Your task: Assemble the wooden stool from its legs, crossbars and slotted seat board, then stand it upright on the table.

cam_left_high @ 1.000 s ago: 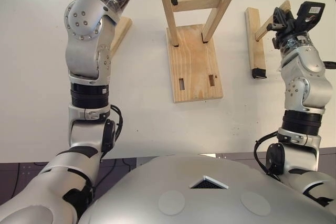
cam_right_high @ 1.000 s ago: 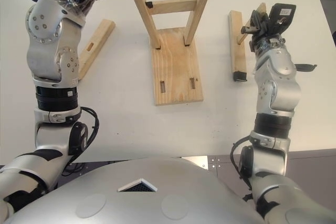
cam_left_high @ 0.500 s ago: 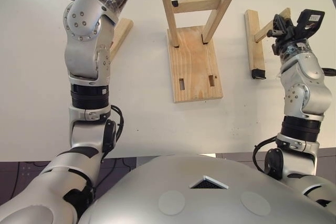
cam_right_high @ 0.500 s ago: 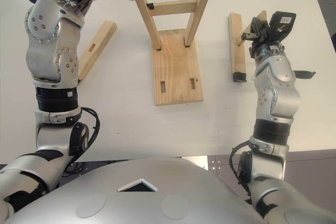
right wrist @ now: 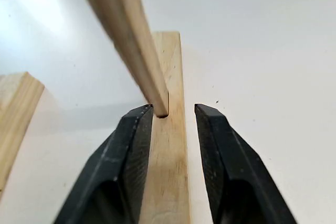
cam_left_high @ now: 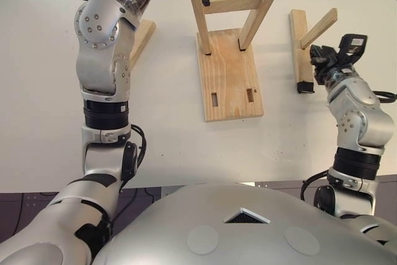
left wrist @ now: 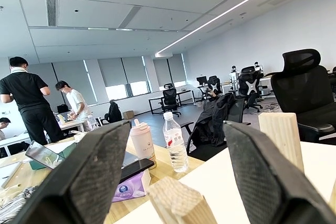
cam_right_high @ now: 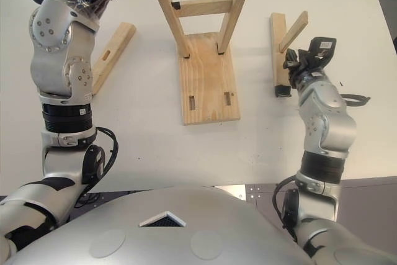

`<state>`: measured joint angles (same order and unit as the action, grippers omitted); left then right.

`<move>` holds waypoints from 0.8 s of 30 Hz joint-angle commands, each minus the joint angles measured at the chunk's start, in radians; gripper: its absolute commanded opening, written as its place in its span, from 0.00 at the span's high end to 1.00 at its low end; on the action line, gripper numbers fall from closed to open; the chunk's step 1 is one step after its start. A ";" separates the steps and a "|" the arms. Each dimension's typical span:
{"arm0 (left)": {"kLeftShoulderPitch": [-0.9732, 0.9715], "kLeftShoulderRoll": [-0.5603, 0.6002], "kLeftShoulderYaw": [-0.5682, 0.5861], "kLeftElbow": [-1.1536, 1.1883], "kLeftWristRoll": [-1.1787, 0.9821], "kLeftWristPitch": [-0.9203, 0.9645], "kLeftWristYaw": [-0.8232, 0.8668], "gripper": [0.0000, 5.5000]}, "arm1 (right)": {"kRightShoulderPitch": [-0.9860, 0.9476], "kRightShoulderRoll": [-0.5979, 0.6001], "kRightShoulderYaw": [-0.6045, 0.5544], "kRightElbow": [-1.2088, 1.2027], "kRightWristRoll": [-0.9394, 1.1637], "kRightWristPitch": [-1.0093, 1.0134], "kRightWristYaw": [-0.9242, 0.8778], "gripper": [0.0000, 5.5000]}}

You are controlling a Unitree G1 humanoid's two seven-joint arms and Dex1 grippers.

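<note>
Right end effector (right wrist: 173,109) spread astride the lying leg (cam_left_high: 297,35) — left end effector (left wrist: 177,129) released too.

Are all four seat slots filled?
No, the seat board's two near slots are empty; legs stand only in the far pair.

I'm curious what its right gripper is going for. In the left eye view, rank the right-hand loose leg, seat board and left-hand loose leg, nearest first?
1. Right-hand loose leg: lying on the right, just beside the right gripper.
2. Seat board: flat in the middle.
3. Left-hand loose leg: lying on the far left side.
</note>
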<state>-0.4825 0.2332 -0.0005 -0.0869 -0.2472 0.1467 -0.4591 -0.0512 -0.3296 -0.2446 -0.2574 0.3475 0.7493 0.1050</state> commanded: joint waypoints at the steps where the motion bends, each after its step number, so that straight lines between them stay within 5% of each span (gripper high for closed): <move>1: 0.027 0.008 0.009 -0.025 0.005 0.014 0.015 0.42 | 0.059 -0.013 -0.017 -0.123 0.042 0.126 0.010 0.59; 10: 0.022 0.010 0.005 -0.018 0.004 0.016 0.017 0.42 | 0.121 0.018 0.049 -0.022 -0.039 0.093 0.003 0.31; 15: 0.014 0.010 -0.003 -0.010 0.002 0.017 0.006 0.42 | 0.118 0.018 0.070 0.084 -0.079 0.014 0.015 0.31; 24: 0.008 0.008 -0.002 -0.004 0.001 0.012 -0.003 0.42 | 0.096 0.002 0.084 0.065 -0.132 -0.040 0.011 0.57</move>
<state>-0.4605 0.2353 0.0004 -0.0967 -0.2467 0.1491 -0.4581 0.0627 -0.3243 -0.1545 -0.1902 0.2268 0.7116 0.1207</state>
